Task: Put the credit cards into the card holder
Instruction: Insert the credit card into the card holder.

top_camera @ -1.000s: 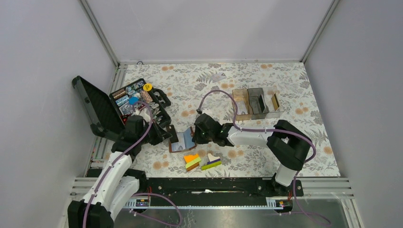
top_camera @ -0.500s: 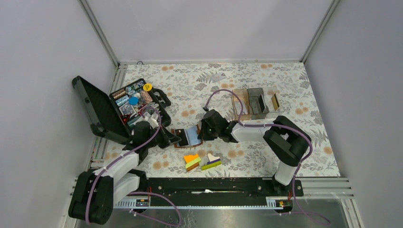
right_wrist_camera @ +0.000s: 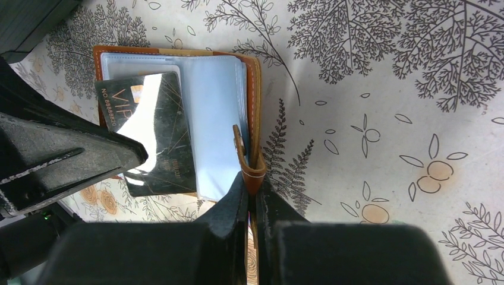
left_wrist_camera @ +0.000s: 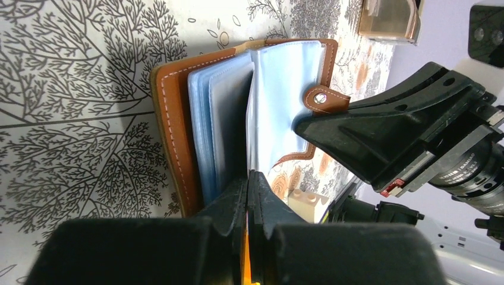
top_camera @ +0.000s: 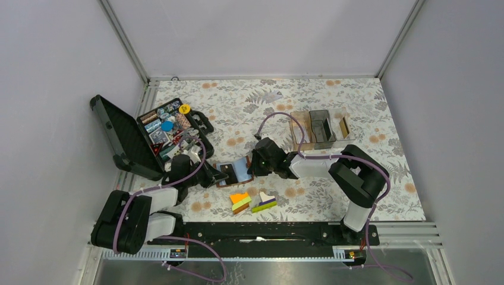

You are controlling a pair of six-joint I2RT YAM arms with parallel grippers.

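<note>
The brown leather card holder (top_camera: pixel 239 170) lies open on the floral table, its clear blue sleeves (left_wrist_camera: pixel 205 119) fanned up. My left gripper (top_camera: pixel 218 174) (left_wrist_camera: pixel 248 179) is at its left side, shut on a dark credit card (right_wrist_camera: pixel 156 142) marked VIP. The card lies tilted over the left sleeve page, partly inside the holder's outline. On the right, my right gripper (top_camera: pixel 254 166) (right_wrist_camera: pixel 252 189) is shut on the holder's brown snap tab (right_wrist_camera: pixel 245 157) at the cover's edge (right_wrist_camera: pixel 255 89). No other credit cards show.
An open black tool case (top_camera: pixel 148 133) full of small parts stands at the left. Orange, green and purple blocks (top_camera: pixel 252 202) lie just in front of the holder. Clear and brown compartment boxes (top_camera: pixel 321 127) stand at the back right.
The left arm has swung right and brought the dark card onto the holder. The right gripper has shut on the snap tab, and the holder sits slightly further right.
</note>
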